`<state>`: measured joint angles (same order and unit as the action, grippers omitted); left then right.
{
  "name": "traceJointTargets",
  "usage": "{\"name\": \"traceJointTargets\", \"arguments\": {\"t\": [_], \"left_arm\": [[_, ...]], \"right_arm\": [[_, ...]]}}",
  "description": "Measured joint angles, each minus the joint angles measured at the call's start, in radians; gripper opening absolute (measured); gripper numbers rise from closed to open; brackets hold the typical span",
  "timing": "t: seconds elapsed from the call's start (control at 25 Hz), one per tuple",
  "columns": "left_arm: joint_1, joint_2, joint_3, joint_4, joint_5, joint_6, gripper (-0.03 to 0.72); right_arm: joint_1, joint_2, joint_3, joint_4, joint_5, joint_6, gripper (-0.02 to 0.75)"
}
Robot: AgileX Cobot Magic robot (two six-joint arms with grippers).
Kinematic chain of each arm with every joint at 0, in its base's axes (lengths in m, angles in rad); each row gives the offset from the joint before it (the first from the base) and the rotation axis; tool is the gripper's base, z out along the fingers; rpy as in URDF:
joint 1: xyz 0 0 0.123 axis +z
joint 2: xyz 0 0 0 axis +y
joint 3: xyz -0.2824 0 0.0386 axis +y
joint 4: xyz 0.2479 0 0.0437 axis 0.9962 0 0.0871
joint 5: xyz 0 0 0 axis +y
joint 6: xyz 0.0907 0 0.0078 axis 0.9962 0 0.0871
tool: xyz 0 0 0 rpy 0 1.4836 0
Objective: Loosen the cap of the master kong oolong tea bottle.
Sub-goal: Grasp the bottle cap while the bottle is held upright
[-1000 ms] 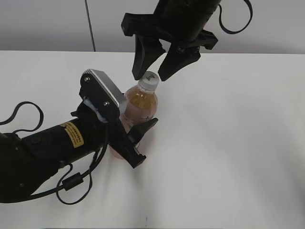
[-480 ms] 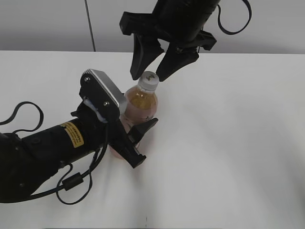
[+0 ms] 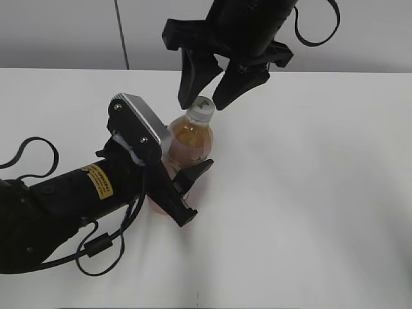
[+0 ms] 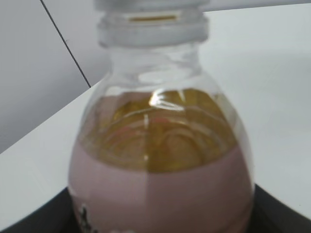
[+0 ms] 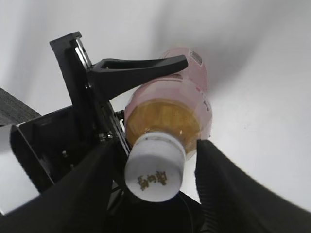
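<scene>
The master kong oolong tea bottle [image 3: 188, 147] stands upright at centre frame on the tabletop [image 3: 309, 193], clamped by the left tool [image 3: 187, 190]. The right tool [image 3: 205, 102] hangs directly above, jaws apart astride the cap [image 3: 201, 109], not gripping it.

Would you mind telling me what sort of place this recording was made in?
Probably a lab or test bench, not a home: a bare white table against a plain grey wall, with only a tea bottle on it, between two black robot arms.
</scene>
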<state>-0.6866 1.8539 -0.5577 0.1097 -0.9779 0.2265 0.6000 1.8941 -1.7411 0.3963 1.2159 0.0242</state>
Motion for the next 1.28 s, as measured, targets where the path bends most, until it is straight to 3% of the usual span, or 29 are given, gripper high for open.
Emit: {"name": "traceJointTargets", "arguments": {"t": [0.68, 0.96, 1.28], "left_arm": [[0.000, 0.000, 0.000, 0.000, 0.000, 0.000, 0.428], [0.000, 0.000, 0.000, 0.000, 0.000, 0.000, 0.428], [0.000, 0.000, 0.000, 0.000, 0.000, 0.000, 0.428]], "right_arm": [[0.000, 0.000, 0.009, -0.011, 0.003, -0.003, 0.406], [0.002, 0.000, 0.009, 0.008, 0.003, -0.030, 0.283], [0.002, 0.000, 0.009, 0.012, 0.004, -0.132, 0.281]]}}
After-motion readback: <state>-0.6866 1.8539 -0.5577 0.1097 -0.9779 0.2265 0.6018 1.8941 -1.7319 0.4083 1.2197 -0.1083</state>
